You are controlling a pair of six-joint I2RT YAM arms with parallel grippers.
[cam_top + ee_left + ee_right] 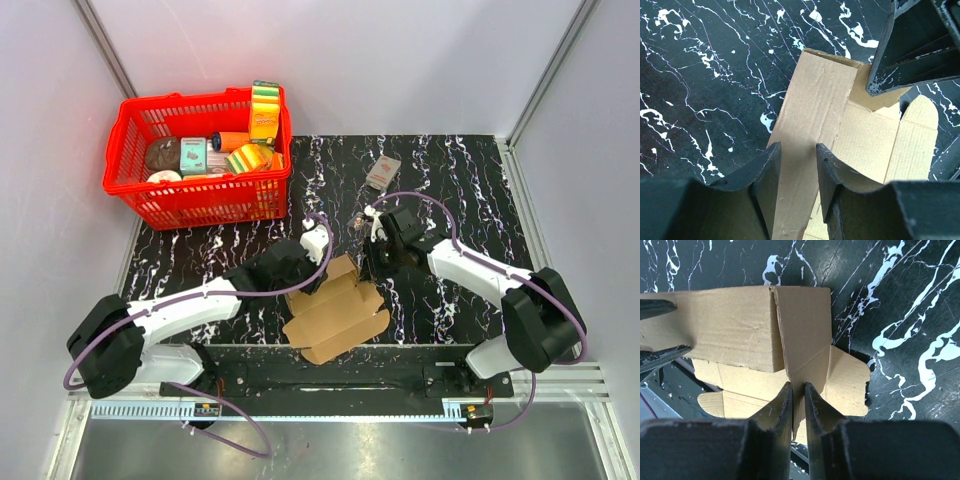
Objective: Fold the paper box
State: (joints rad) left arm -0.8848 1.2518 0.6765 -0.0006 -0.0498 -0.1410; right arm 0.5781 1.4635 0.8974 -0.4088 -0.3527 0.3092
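Note:
The paper box (340,315) is a brown cardboard sheet, partly folded, lying on the black marbled table near its front edge. One long panel (815,100) stands raised. My left gripper (318,270) comes in from the left, and its jaws (798,150) are partly open over that raised panel. My right gripper (368,265) comes in from the right, its fingers nearly together (798,387) with an upright end flap (805,330) pinched between them. A rounded flap (847,385) lies flat beside it. The right gripper's body (910,50) shows in the left wrist view over the box's far end.
A red basket (200,205) full of packets and sponges stands at the back left. A small grey-and-red packet (382,172) lies on the table (470,190) behind the right gripper. Grey walls close in on three sides.

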